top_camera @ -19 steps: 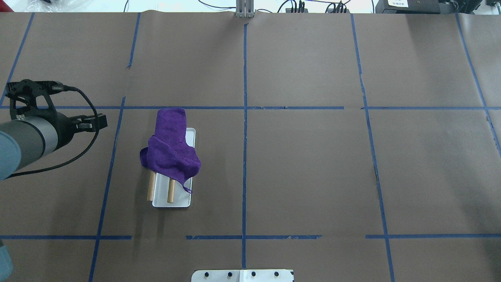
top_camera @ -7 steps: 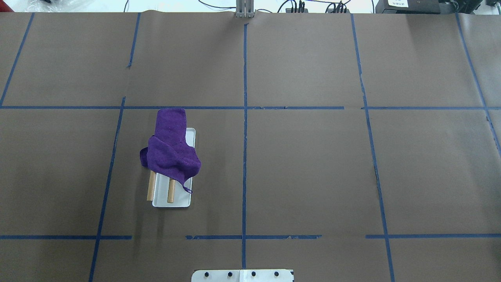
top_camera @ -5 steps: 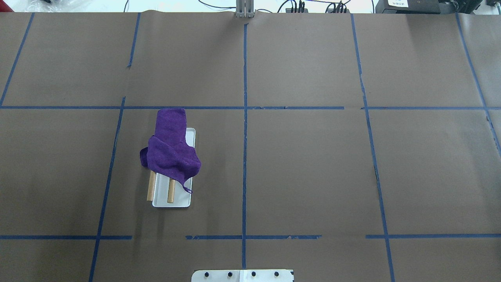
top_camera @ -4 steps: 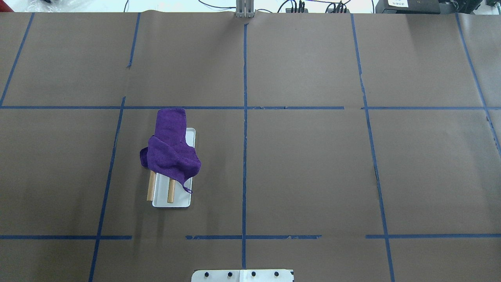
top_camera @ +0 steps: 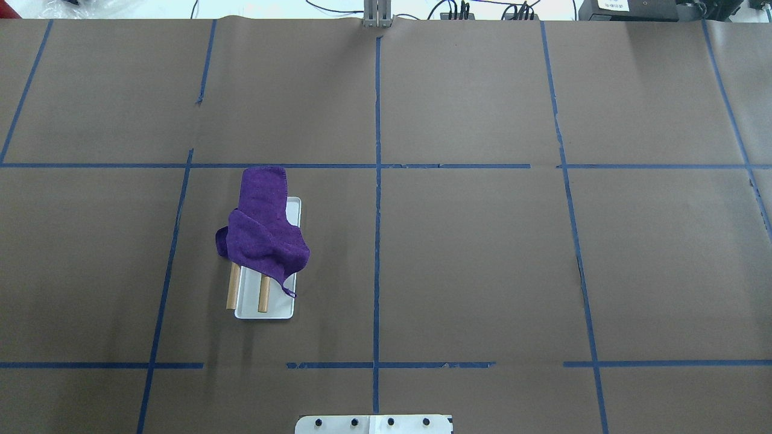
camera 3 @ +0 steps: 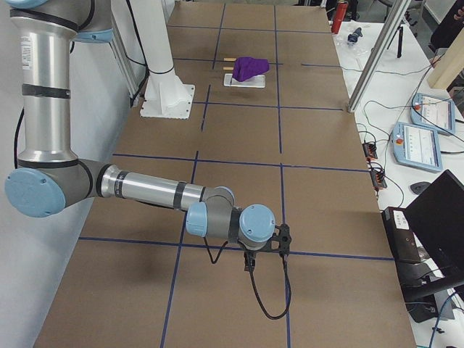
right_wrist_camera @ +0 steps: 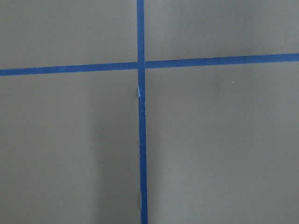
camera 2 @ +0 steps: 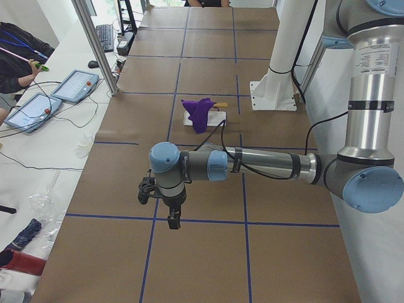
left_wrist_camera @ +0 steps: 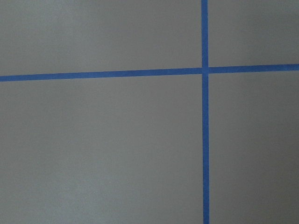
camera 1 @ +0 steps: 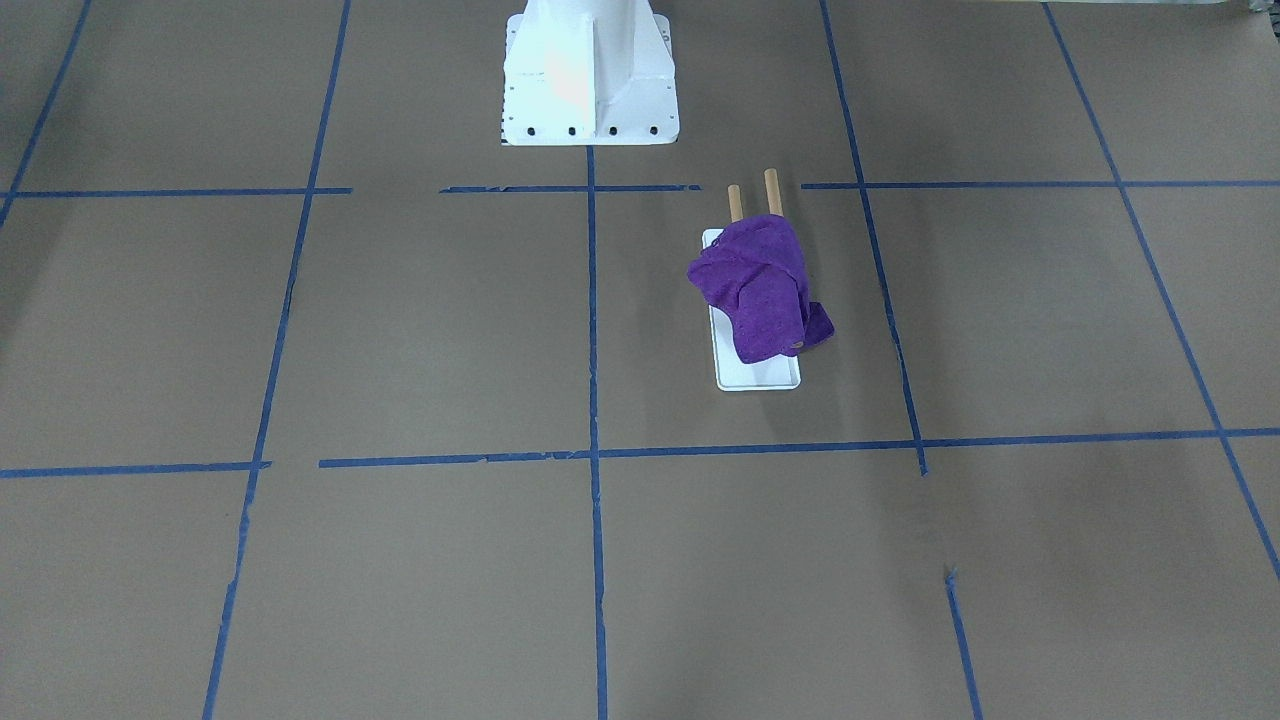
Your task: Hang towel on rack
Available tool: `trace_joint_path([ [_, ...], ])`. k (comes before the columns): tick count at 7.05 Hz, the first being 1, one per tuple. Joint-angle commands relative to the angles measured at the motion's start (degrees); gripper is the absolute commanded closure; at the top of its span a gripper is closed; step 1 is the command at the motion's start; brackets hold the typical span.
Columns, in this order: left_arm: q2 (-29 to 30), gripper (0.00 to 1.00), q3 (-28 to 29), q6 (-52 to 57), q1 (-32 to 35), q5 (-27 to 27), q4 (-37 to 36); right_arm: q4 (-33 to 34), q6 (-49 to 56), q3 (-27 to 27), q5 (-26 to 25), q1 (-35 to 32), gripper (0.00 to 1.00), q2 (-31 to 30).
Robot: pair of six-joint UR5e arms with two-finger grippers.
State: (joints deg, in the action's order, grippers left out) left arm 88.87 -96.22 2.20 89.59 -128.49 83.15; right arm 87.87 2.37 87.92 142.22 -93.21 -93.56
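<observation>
A purple towel (top_camera: pixel 262 235) lies draped over the rack (top_camera: pixel 271 308), covering the far part of its two wooden dowel rods (top_camera: pixel 263 295); the rods' near ends and the white base stick out. It also shows in the front view (camera 1: pixel 760 285), with the rack base (camera 1: pixel 760 376) below it. My left gripper (camera 2: pixel 172 218) shows only in the exterior left view, low over bare table far from the towel (camera 2: pixel 199 112); I cannot tell its state. My right gripper (camera 3: pixel 249 264) shows only in the exterior right view, far from the towel (camera 3: pixel 250 67); I cannot tell its state.
The white robot pedestal (camera 1: pixel 588 70) stands at the table's near middle. The table is brown paper with blue tape lines. Both wrist views show only paper and tape. A person (camera 2: pixel 19 57) and teach pendants (camera 2: pixel 72 85) are beyond the far table edge.
The left arm, which reached in at the overhead view's left 2.7 s ago, has pulled out of that view. Towel and rack have not moved.
</observation>
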Motion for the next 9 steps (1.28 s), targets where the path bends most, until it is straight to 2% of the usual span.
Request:
trace_joint_path([
  [1,0.3,0.0,-0.4,0.0,0.1,-0.1,-0.2,8.7,-2.6,10.7,-4.0,-0.2,0.0,-0.2],
  [2,0.4,0.0,-0.5,0.0,0.1,-0.1,-0.2,11.1,-2.7,12.9,-4.6,-0.1,0.0,-0.3],
  [9,-0.1,0.0,-0.7,0.0,0.1,0.0,-0.1,10.4,-1.8,11.3,-4.4,0.0,0.0,-0.5],
])
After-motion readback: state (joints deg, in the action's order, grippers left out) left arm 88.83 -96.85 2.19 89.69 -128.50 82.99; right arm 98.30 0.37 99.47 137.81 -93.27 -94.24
